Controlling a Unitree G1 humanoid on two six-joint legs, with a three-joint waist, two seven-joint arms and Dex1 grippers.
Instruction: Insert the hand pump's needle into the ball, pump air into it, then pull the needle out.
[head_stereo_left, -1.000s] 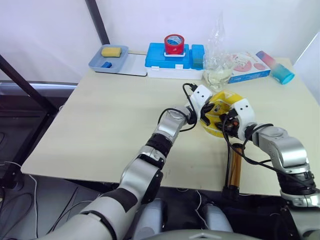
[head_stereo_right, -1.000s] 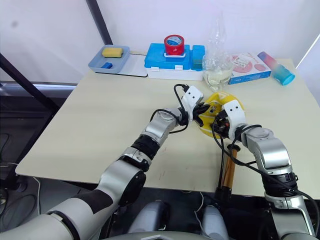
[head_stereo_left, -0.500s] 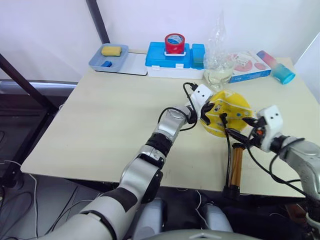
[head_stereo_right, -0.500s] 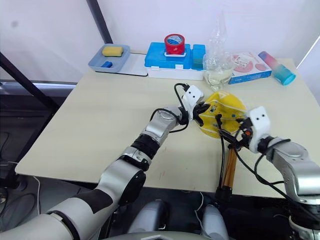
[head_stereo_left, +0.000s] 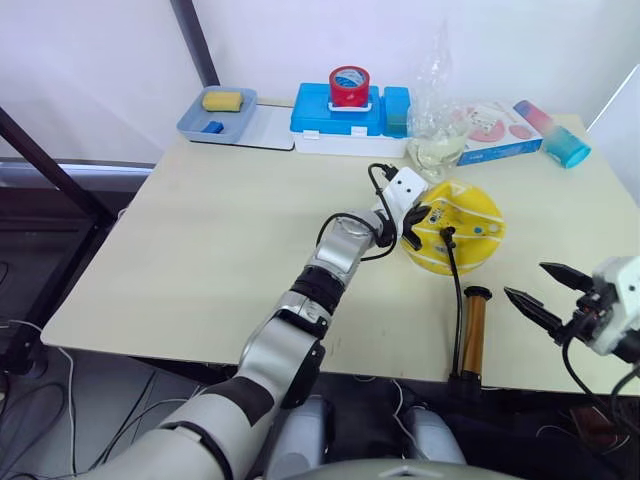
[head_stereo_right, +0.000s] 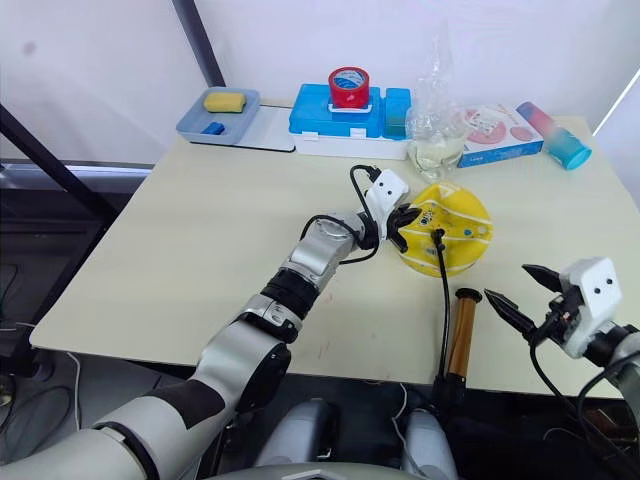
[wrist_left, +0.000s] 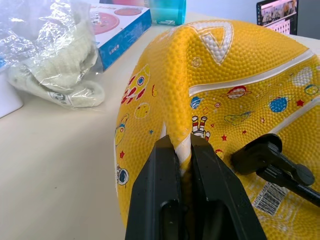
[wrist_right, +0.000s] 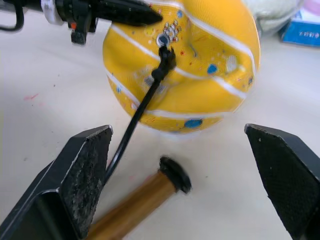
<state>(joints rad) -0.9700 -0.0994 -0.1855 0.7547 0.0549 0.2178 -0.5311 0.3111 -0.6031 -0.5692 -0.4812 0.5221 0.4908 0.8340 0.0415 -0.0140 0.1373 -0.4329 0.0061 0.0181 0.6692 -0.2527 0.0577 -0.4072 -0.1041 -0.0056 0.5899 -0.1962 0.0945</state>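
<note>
The dented yellow ball (head_stereo_left: 462, 242) lies on the table right of centre. My left gripper (head_stereo_left: 413, 225) is shut on a raised fold of the ball (wrist_left: 210, 75), its two black fingers (wrist_left: 165, 195) pinching the fold. The hand pump (head_stereo_left: 472, 335) lies at the table's front edge, a bronze cylinder pointing at the ball. Its black hose (head_stereo_left: 457, 300) runs up to the ball, and the needle end (wrist_right: 163, 47) sits in the ball's valve. My right gripper (head_stereo_left: 527, 280) hangs open to the right of the pump, holding nothing and apart from ball and hose.
Along the back edge stand a grey tray (head_stereo_left: 218, 118) with a yellow sponge, a blue box (head_stereo_left: 340, 122) with a red tape roll (head_stereo_left: 348, 88) on it, a clear plastic bag (head_stereo_left: 437, 130), a pink and blue carton (head_stereo_left: 495, 135) and a teal cup (head_stereo_left: 565, 148).
My right gripper left the ball and the hose's needle end and drew back to the right and front, now open. The left gripper kept its pinch on the ball.
</note>
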